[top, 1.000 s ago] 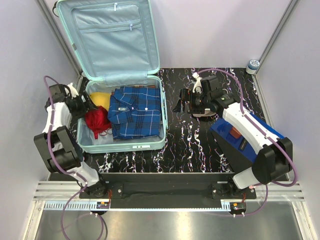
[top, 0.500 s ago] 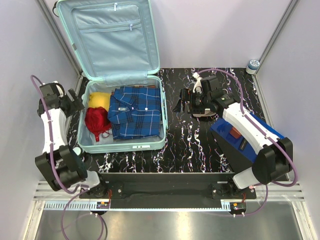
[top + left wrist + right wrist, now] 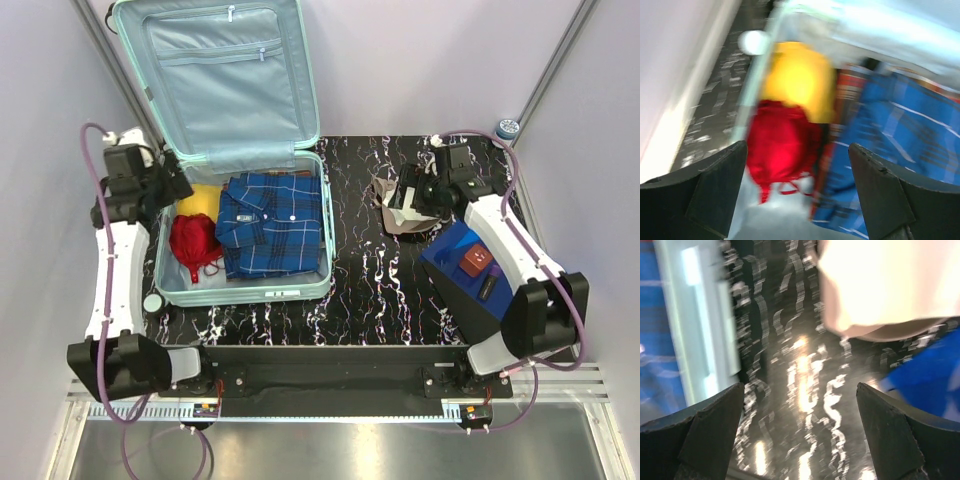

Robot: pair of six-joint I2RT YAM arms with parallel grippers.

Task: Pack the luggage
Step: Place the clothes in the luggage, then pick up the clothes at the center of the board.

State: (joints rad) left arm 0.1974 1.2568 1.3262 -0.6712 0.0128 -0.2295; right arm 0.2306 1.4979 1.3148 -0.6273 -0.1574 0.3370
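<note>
The luggage held the red bundle; the left tool drew back released, the right tool released too.

mint luggage, blue plaid shirt (white lines)

nothing readable anywhere right now: the red patch on the blue box and the round tub's label are too small.

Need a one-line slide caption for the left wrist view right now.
Open left gripper facing the luggage, with red bundle, yellow item and plaid shirt inside.
</note>
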